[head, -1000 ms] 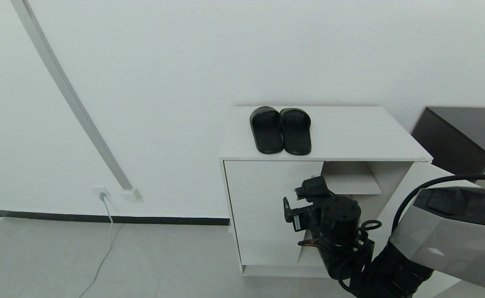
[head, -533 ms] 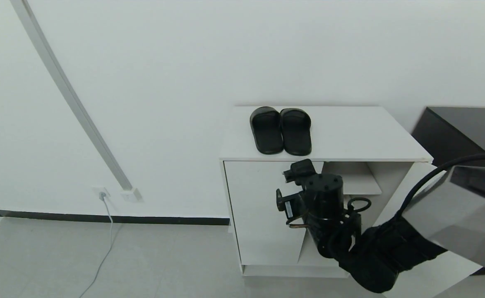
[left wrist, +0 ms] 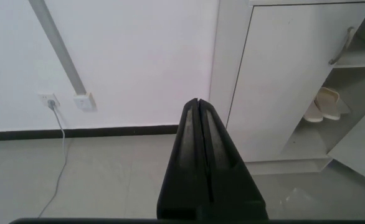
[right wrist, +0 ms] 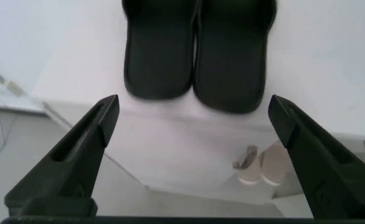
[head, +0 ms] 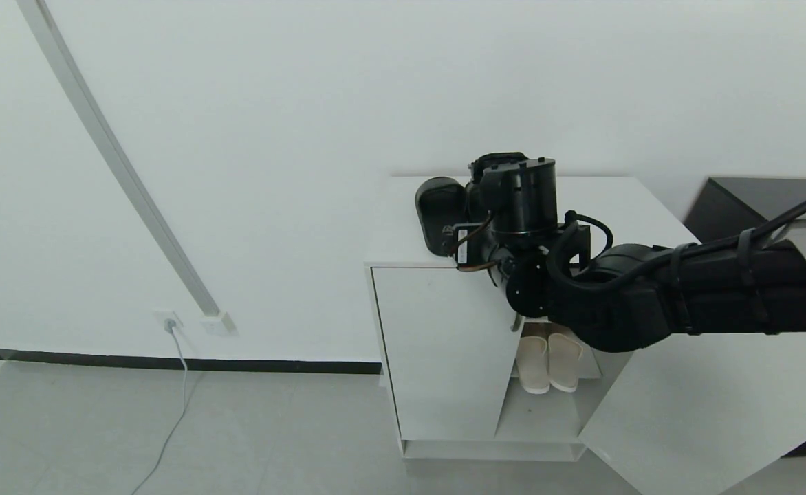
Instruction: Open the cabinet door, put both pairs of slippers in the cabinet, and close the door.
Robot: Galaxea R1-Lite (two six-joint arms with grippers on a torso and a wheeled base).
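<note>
- Right gripper (right wrist: 193,107) is spread wide and holds nothing, its fingers facing the near ends of the black slippers (right wrist: 195,53)
- That pair lies side by side, touching, on top of the white cabinet (head: 602,220)
- Beige slippers (head: 549,354) sit together on a shelf inside, with the right door (head: 692,405) swung open and the left door (head: 444,344) closed
- Left gripper (left wrist: 198,107) is pressed together and empty, above the floor (left wrist: 108,180), off to the cabinet's left

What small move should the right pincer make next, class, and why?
Probably ease the open right pincer forward over the pair of black slide slippers on the white cabinet top, then close. Its fingers spread wide near the pair, not touching; the cream slippers sit inside, and the white cabinet door stands open.
</note>
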